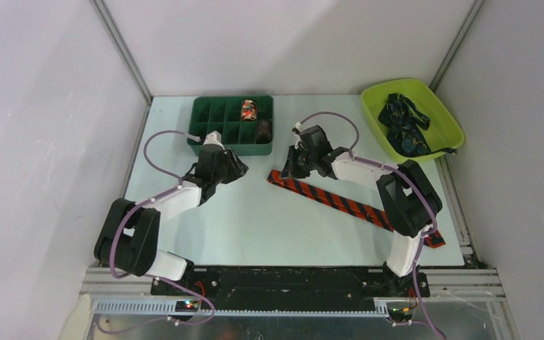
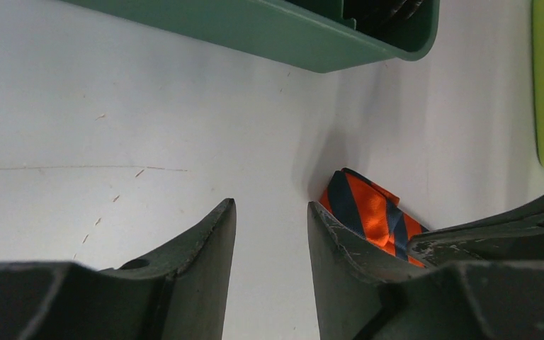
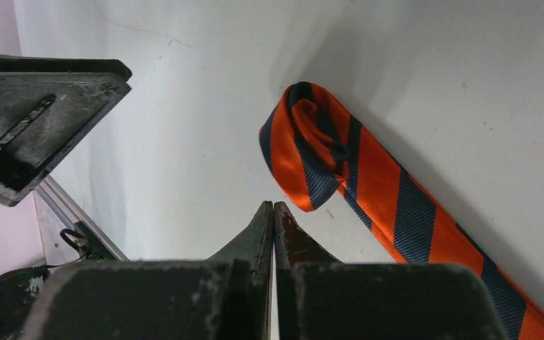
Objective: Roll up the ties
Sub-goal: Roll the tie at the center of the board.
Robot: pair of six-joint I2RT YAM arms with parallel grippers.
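Running far-left to near-right, tie (image 1: 340, 201); tip perhaps curled.

Bare counter (image 1: 255, 227) is open across the middle and front-left, back is blocked by green divided tray (image 1: 251, 149) with left claw (image 2: 270, 212) just in front, lime bin (image 1: 448, 126) fills back-right corner, striped tie (image 1: 326, 195) cuts diagonally centre to front-right under right arm (image 1: 404, 195).
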